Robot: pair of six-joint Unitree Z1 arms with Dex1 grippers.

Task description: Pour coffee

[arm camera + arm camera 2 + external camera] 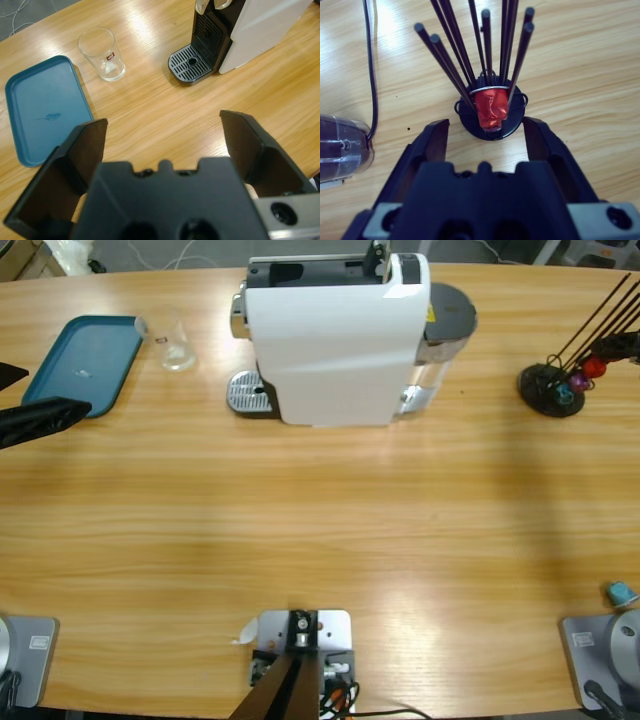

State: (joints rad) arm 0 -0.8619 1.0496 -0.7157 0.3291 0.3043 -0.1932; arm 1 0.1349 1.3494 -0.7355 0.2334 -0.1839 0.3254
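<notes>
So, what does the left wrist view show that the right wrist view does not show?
Only the left wrist view shows the empty glass, the blue tray, the coffee machine's drip grate, and the open left gripper. Only the right wrist view shows the capsule stand holding a red capsule, with the open right gripper before it. Both show the wooden table.

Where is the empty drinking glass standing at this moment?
In the high view the glass stands upright at the table's far left, between the blue tray and the coffee machine, touching neither.
</notes>
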